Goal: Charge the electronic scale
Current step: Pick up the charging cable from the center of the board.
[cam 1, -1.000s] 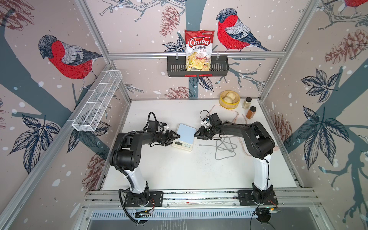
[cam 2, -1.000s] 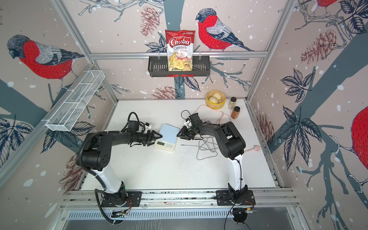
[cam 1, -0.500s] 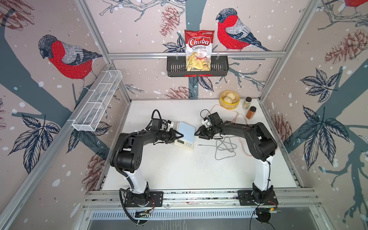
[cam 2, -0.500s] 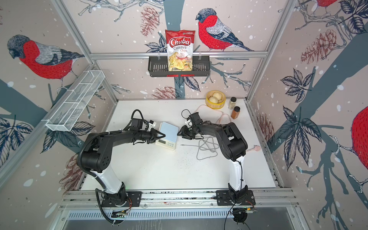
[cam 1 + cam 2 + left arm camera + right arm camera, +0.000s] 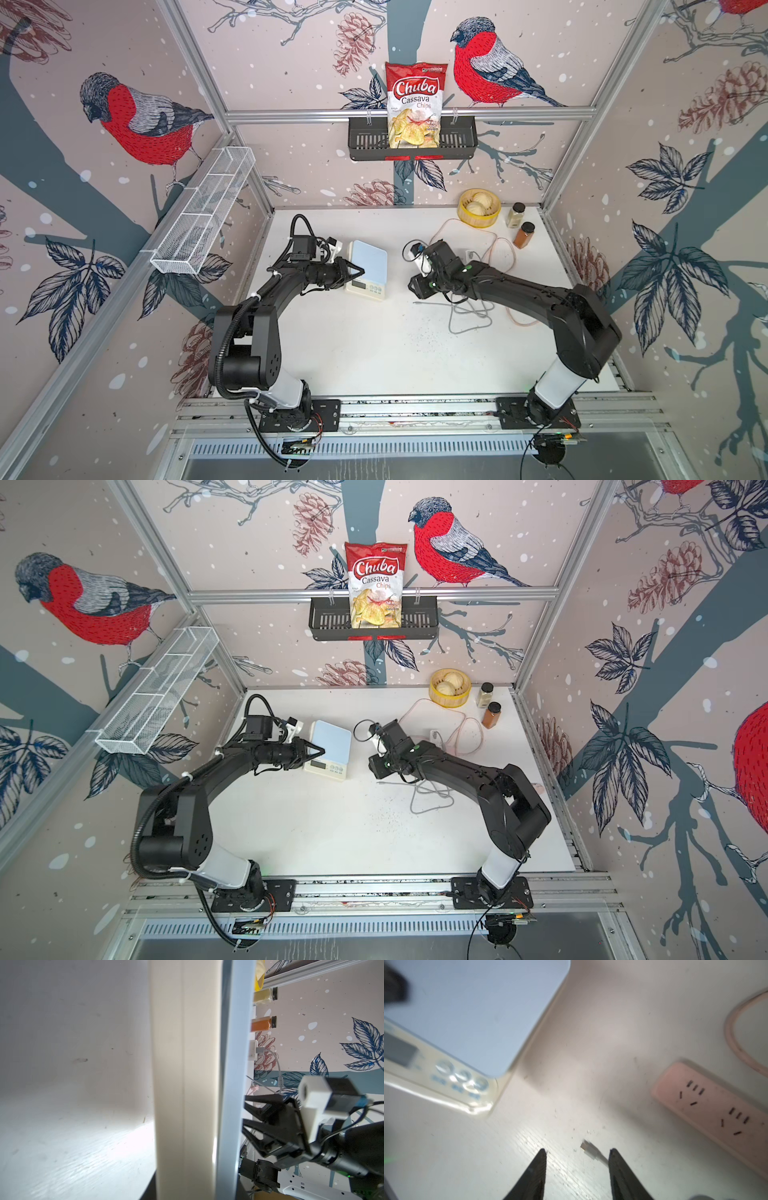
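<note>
The electronic scale (image 5: 368,259) (image 5: 332,739), cream with a pale blue platform, is held up off the table, left of its middle. My left gripper (image 5: 355,272) (image 5: 318,752) is shut on its left edge; in the left wrist view the scale's rim (image 5: 187,1064) fills the space between the jaws. My right gripper (image 5: 417,286) (image 5: 577,1152) hangs open well above the table to the right of the scale (image 5: 467,1012). The white cable plug (image 5: 588,1150) lies loose on the table well below its fingers.
A pink power strip (image 5: 708,1105) lies beside the right gripper, with its pink cord (image 5: 505,249) looped behind. A white charger cube (image 5: 469,252) (image 5: 253,1051) has the grey cable (image 5: 469,320) plugged in. At back right stand a yellow basket (image 5: 478,214) and two spice jars (image 5: 524,235).
The left gripper closed on the scale's edge and lifted it, and the scale shifted slightly left. The right gripper opened wider over the plug.
</note>
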`<state>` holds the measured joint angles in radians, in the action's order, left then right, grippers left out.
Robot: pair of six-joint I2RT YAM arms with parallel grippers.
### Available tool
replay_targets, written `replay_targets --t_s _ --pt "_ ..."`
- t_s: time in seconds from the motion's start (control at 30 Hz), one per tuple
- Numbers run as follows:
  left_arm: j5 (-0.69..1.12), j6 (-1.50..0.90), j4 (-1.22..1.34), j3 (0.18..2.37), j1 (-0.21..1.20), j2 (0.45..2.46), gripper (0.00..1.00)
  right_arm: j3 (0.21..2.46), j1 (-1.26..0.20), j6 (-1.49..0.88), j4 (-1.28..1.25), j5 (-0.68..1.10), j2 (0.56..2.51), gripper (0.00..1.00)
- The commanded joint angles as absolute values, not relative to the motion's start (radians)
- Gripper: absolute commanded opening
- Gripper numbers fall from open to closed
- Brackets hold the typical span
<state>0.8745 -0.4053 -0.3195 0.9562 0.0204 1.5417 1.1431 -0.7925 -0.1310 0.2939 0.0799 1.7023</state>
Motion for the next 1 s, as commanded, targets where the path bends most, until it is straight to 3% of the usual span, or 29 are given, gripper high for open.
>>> replay_targets --t_s 0.0,0.73,0.8,0.97 --pt "0.871 -0.31 -0.422 0.957 -0.001 1.505 0.21 1.116 -0.839 0.054 0.355 -0.112 1.725 0.46" --pt "0.863 -0.287 -0.445 0.862 -0.032 1.424 0.21 1.141 -0.844 0.112 0.325 -0.114 1.907 0.33" --pt "0.864 -0.288 -0.445 0.861 -0.033 1.42 0.21 1.156 -0.845 0.111 0.314 -0.112 1.925 0.27" --pt "0.865 -0.281 -0.457 0.866 -0.035 1.416 0.2 1.178 -0.844 0.112 0.311 -0.092 1.934 0.0"
